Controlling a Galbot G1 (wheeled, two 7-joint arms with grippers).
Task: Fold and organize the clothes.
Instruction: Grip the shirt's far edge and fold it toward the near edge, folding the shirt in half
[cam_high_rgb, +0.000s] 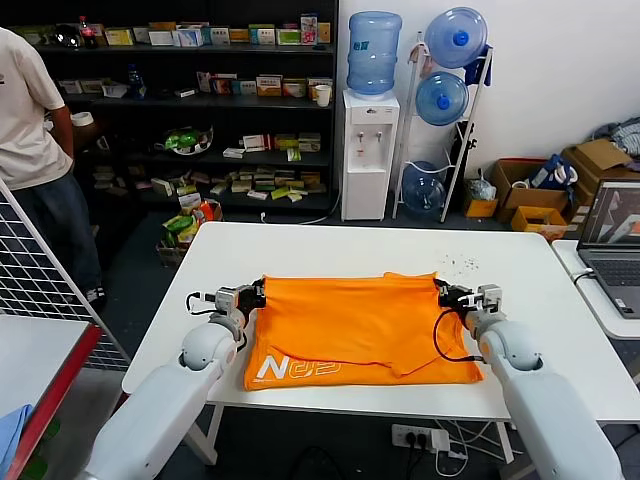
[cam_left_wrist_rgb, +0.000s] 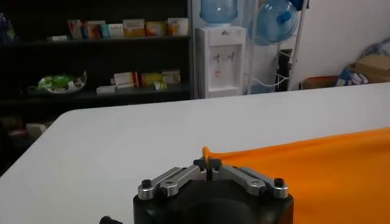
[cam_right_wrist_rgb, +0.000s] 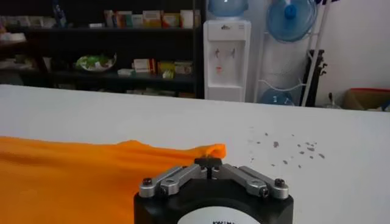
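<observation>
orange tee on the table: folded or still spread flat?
Partly folded. The orange T-shirt has its far part doubled over toward the lettered hem. The left gripper and right gripper each pinch a far corner.

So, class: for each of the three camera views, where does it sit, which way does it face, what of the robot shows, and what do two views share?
Head view: on the robot's head, looking forward and down at the white table; both arms show, left pincer and right pincer at the orange T-shirt.
Left wrist view: on the left arm, facing the shelves; left pincer shut on the fabric.
Right wrist view: on the right arm, facing likewise; right pincer shut on the fabric.
Both wrist views share the water dispenser.
</observation>
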